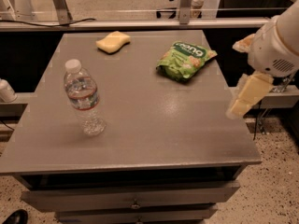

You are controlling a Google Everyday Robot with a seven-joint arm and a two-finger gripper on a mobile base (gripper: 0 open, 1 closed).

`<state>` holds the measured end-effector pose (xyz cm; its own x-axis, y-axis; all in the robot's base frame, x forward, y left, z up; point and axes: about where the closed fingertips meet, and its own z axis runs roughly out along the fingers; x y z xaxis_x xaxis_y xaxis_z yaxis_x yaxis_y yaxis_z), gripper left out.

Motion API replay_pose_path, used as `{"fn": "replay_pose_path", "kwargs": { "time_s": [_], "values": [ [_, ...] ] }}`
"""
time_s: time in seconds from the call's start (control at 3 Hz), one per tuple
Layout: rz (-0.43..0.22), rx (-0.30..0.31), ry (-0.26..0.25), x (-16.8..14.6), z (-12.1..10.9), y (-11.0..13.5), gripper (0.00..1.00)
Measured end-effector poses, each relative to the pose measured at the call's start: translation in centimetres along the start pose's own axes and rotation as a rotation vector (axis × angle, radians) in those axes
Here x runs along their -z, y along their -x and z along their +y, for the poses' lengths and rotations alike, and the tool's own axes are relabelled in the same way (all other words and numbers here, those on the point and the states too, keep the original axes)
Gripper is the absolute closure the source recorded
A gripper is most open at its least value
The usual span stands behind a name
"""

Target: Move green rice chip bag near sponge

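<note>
The green rice chip bag [185, 59] lies flat on the grey table [154, 125] at the back right. The pale yellow sponge [113, 41] lies at the back, left of the bag, with a wide gap of bare table between them. My gripper [245, 69] hangs at the right edge of the table, right of the bag and slightly nearer the front. Its yellowish fingers [247, 97] are spread apart and hold nothing.
A clear plastic water bottle [84, 97] with a white cap stands upright on the left half of the table. Drawers sit under the table's front edge. A rail and metal frame legs [187, 3] run behind the table.
</note>
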<state>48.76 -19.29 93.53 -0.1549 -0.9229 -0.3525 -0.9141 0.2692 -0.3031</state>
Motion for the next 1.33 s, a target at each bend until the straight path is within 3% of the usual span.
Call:
{"fn": "replay_pose_path", "kwargs": {
  "time_s": [0.33, 1.0, 1.33],
  "values": [
    [-0.113, -0.012, -0.026, -4.2, -3.5, 2.2, 0.0],
    [-0.306, -0.115, -0.017, -11.2, -10.6, 6.3, 0.0],
    [-0.353, -0.162, -0.003, -14.8, -12.8, 8.1, 0.0]
  ]
}}
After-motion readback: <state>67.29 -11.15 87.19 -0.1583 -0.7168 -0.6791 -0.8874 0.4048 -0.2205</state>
